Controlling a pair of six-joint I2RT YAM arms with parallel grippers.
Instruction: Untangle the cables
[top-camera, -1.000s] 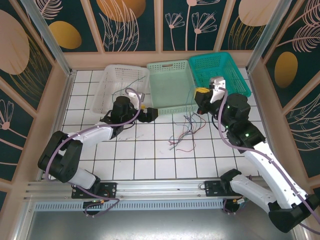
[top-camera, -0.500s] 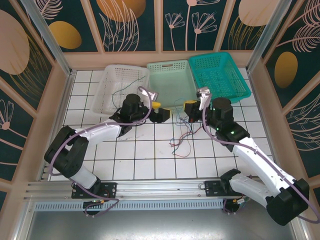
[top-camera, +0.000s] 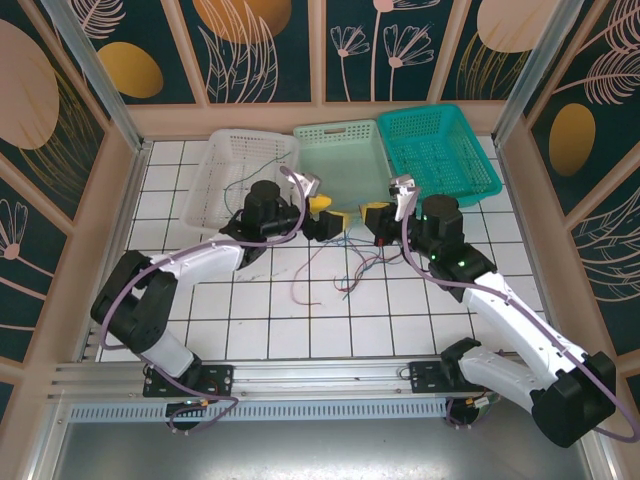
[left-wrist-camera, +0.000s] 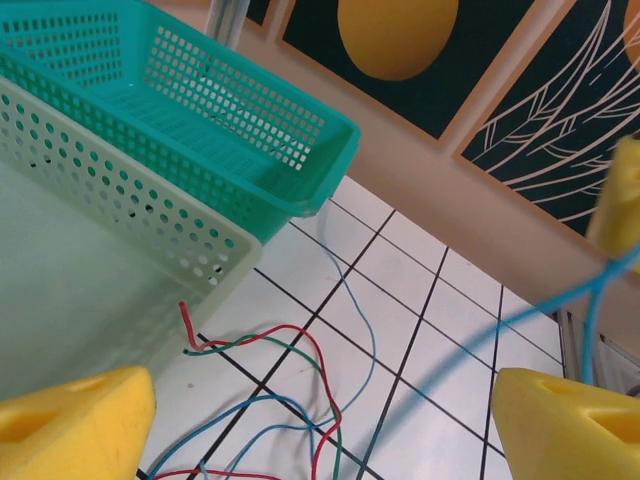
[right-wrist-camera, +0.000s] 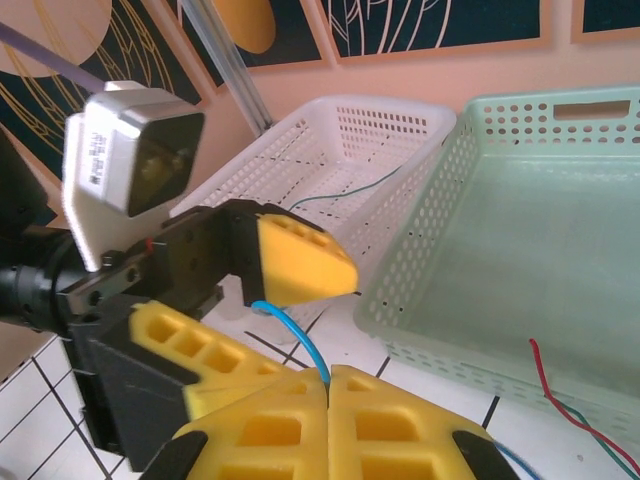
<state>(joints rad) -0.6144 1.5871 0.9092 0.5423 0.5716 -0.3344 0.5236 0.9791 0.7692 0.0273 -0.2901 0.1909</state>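
Over the last second both arms have swung inward. The left gripper has left the near rim of the white basket, and the right gripper has drawn away from the teal basket. They now face each other, just apart, in front of the pale green basket. The cables have been dragged toward 9 o'clock, with a red strand trailing farthest.

Right gripper: clenched, pinching the blue cable, which loops up out of the seam between its pads. Left gripper: jaws spread, with the blue cable running between them and, as far as can be seen, not yet pinched.

The remaining red, green and blue strands lie loose and crossed on the tabletop, at 6 o'clock of the two grippers.

Likely hazards:
- The strand is thin and slack, so the left gripper may close beside it and take nothing.
- The two grippers stand so near that a closing or turning move may knock pad against pad.
- If both then pull apart while the blue cable is still threaded through the bundle, the crossings may draw tight rather than open.
- A lifted strand may catch on the perforated wall of the pale green basket at 12 o'clock.
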